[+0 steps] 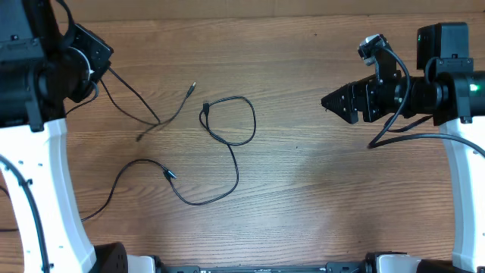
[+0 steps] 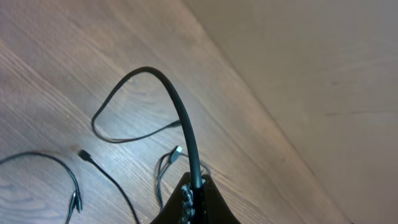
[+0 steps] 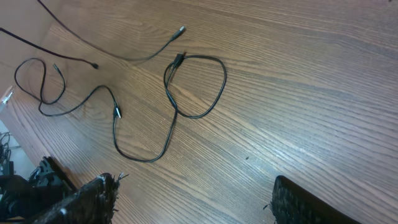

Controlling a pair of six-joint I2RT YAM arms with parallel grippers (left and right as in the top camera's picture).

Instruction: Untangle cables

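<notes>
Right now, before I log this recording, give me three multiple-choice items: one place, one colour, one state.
1. The looped cable lies: A) at the table's middle; B) under the right end effector; C) hanging off the edge.
2. The cables are: A) white; B) black; C) red.
3. The right end effector is: A) shut on a plug; B) open and empty; C) shut on a cable.
Key: 1A, overhead shows it central; 2B, every cord is dark; 3B, its fingers stand apart, nothing between.

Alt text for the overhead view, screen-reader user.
Thin black cables lie loosely spread across a wooden table, one curled in a loop. The left end effector grips one cable at upper left; the right end effector, at right, is open and empty.
</notes>
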